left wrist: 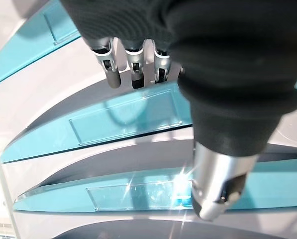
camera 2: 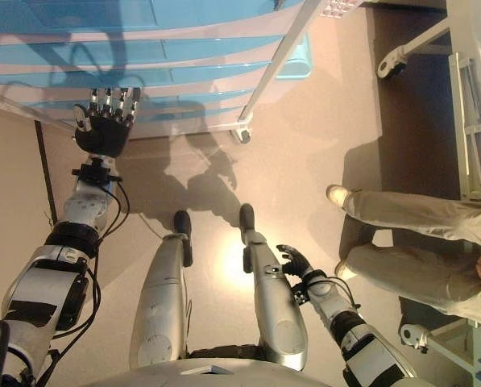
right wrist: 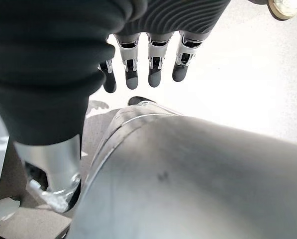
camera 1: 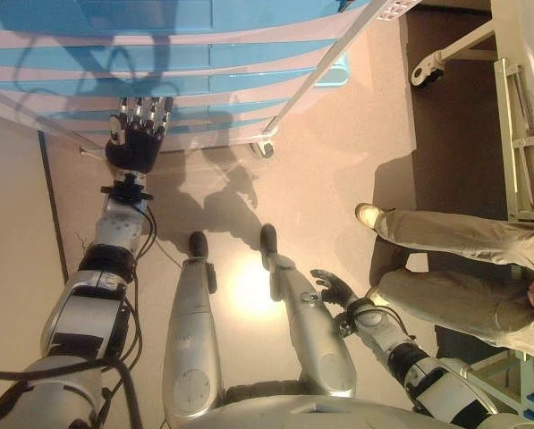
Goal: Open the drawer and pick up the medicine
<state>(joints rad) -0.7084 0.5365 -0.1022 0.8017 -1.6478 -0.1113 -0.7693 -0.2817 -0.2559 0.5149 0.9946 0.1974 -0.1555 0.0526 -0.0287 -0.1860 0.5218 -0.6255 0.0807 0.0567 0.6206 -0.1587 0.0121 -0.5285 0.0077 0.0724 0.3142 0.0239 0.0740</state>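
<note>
A white cabinet (camera 1: 275, 22) with several teal drawer fronts (left wrist: 123, 117) fills the far side of the eye views; every drawer looks closed. My left hand (camera 1: 139, 134) is raised in front of the lower drawers, its fingers (left wrist: 133, 69) straight and close to a teal front. I cannot tell whether they touch it. My right hand (camera 1: 334, 288) hangs low at my right side with relaxed fingers (right wrist: 155, 69) and holds nothing. No medicine shows in any view.
The cabinet stands on casters (camera 1: 265, 147). A seated person's legs in khaki trousers (camera 1: 463, 237) are at the right, a shoe (camera 1: 367, 213) towards the middle. A white bed frame (camera 1: 526, 134) with a caster (camera 1: 420, 73) stands behind them.
</note>
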